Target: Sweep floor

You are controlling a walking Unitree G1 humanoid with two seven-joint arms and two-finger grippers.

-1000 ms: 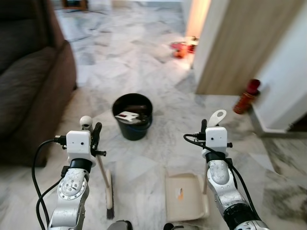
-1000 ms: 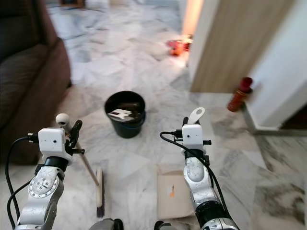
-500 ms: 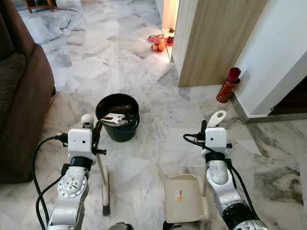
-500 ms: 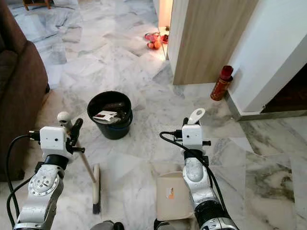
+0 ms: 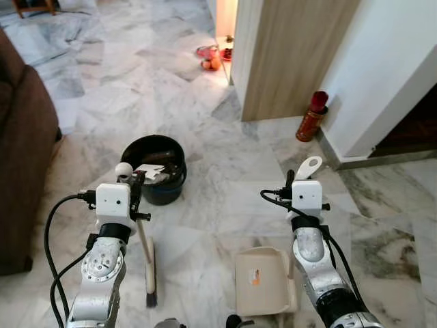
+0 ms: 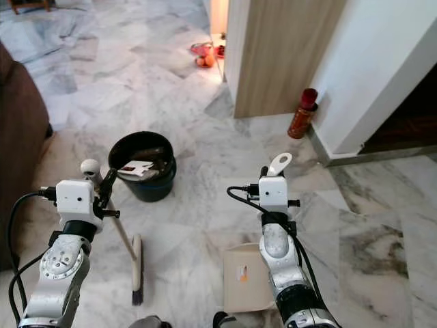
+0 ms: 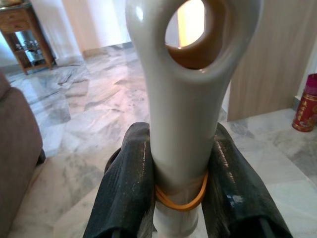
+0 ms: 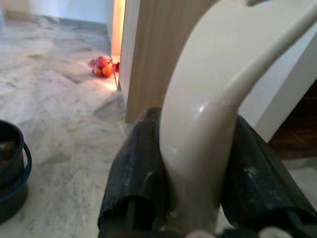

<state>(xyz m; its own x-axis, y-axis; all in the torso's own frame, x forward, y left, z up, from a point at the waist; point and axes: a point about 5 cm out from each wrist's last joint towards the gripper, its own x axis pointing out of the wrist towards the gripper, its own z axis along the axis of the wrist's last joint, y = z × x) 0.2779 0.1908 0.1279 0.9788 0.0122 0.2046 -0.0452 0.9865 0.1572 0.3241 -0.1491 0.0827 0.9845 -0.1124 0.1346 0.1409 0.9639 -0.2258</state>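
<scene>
Your left pincer (image 7: 181, 198) was clamped on the broom handle (image 7: 185, 114) – both fingers (image 7: 124, 193) pressed against it, an orange rubber band around the shaft between them. The broom head (image 5: 151, 273) rested on the marble floor (image 5: 225, 184), just beside your left arm. Your right pincer (image 8: 195, 198) pinched the cream dustpan handle (image 8: 213, 114) – the dustpan (image 5: 263, 281) sat on the floor below it. The black bucket (image 5: 154, 167) with scraps inside stood ahead of the broom, near the brown sofa (image 5: 24, 171).
</scene>
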